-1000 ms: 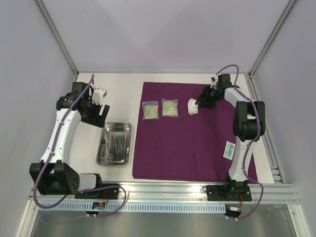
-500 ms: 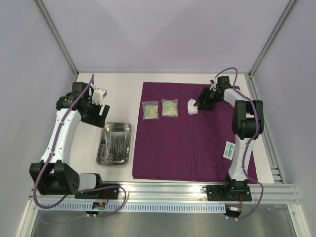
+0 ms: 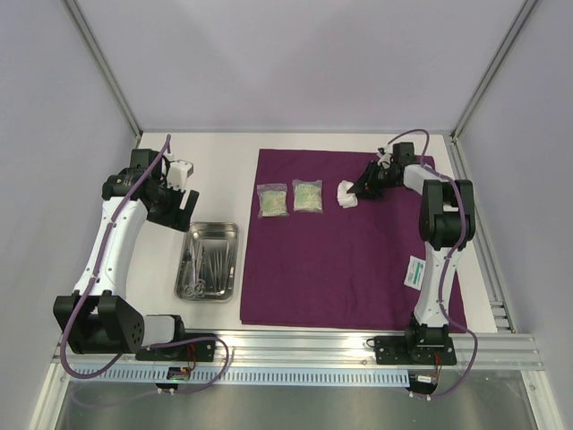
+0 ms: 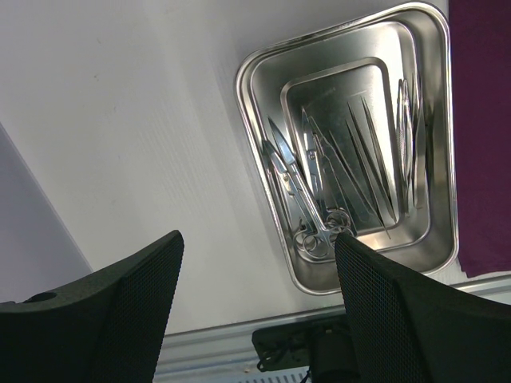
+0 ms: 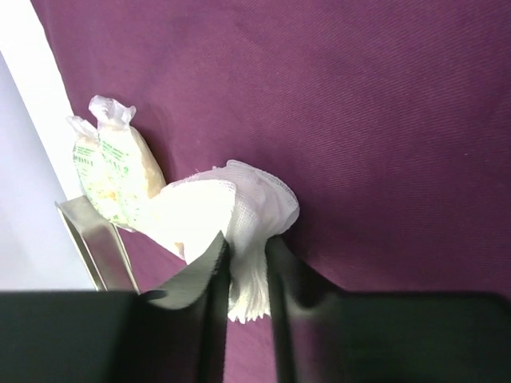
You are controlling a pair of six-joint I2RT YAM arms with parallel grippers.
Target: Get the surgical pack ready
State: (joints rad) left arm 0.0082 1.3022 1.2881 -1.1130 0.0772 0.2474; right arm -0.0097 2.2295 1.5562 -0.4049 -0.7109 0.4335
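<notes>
The deep-purple sheet (image 3: 349, 260) of the surgical pack lies flat on the table. Near the middle of its back part, my right gripper (image 3: 361, 189) is shut on the bunched white gauze pads (image 3: 346, 194). In the right wrist view the fingers pinch the gauze (image 5: 239, 207) between them, over the sheet (image 5: 383, 120). Two clear packets (image 3: 273, 200) (image 3: 308, 195) lie left of the gauze. The steel tray (image 3: 213, 227) sits left of the sheet, holding scissors (image 4: 299, 191) and tweezers (image 4: 367, 152). Open and empty, my left gripper (image 4: 257, 239) hangs above the table beside the tray (image 4: 247, 96).
A white card with green print (image 3: 417, 270) lies on the sheet beside the right arm's base column. Metal rails run along the near edge (image 3: 295, 345). White walls and frame posts close in the back and both sides.
My right gripper has closed on the gauze pads and nudged them slightly left. The left arm has not moved.
</notes>
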